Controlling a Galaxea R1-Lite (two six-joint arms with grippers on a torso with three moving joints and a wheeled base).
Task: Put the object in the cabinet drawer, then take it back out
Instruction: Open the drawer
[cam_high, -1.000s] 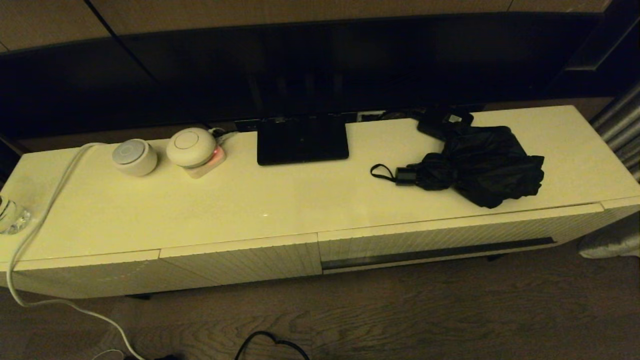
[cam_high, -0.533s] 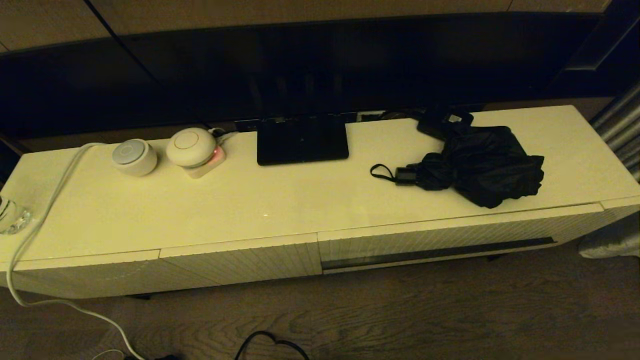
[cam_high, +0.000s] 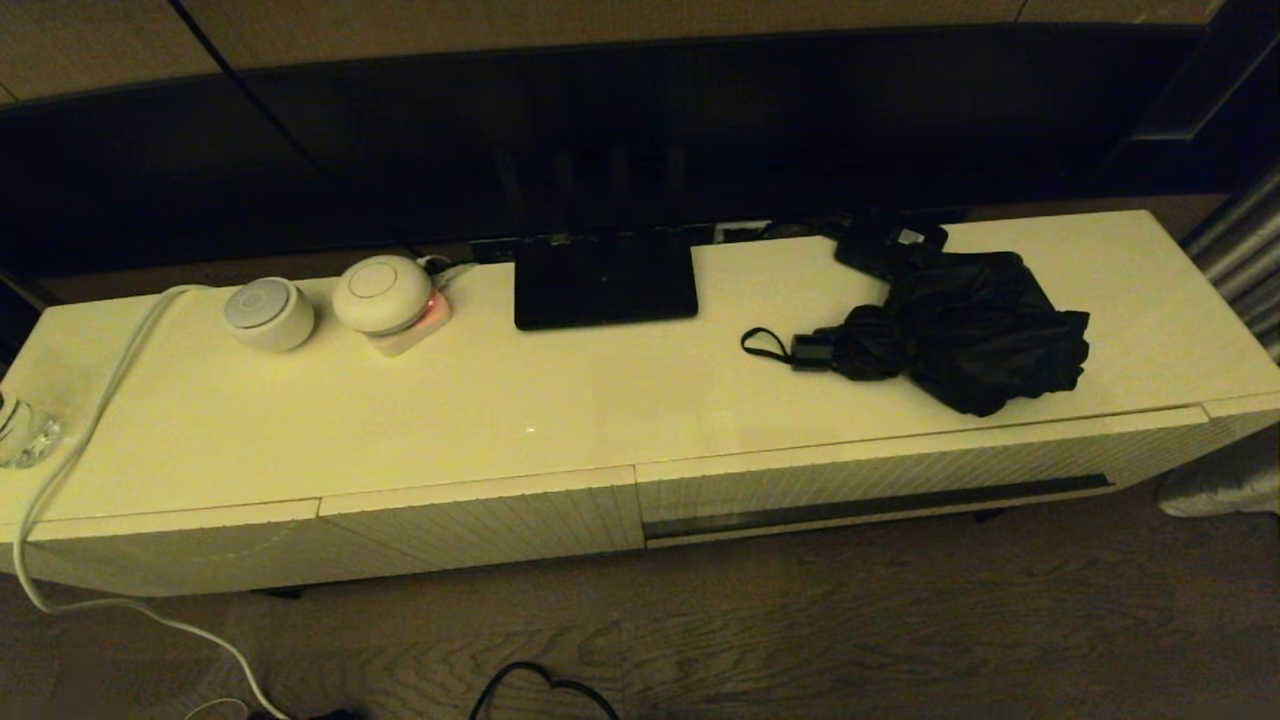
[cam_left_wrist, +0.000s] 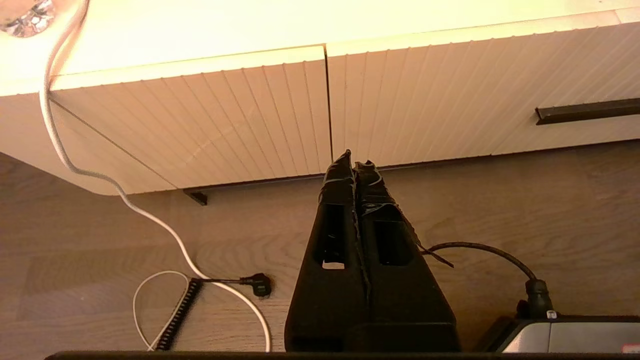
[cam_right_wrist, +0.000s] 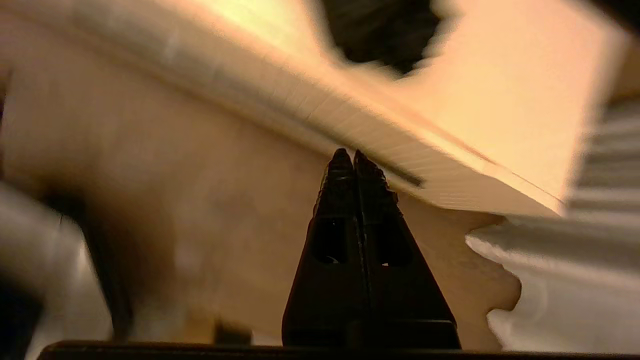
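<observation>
On top of the cabinet the umbrella (cam_high: 960, 330) hasn't budged, drawer (cam_high: 900, 480) still closed; both grippers, left (cam_left_wrist: 354, 162) and right (cam_right_wrist: 348, 157), clenched empty, low by the floor — only the right one moving.

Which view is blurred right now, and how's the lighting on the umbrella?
Right wrist view: motion-smeared, cabinet edges streaked, only the shut right gripper crisp. Left wrist view: sharp, ribbed drawer front clear, left gripper shut. Head view: dim and yellowish; umbrella reads as a dark mass with little fold detail, small glare spot on the cabinet top.
</observation>
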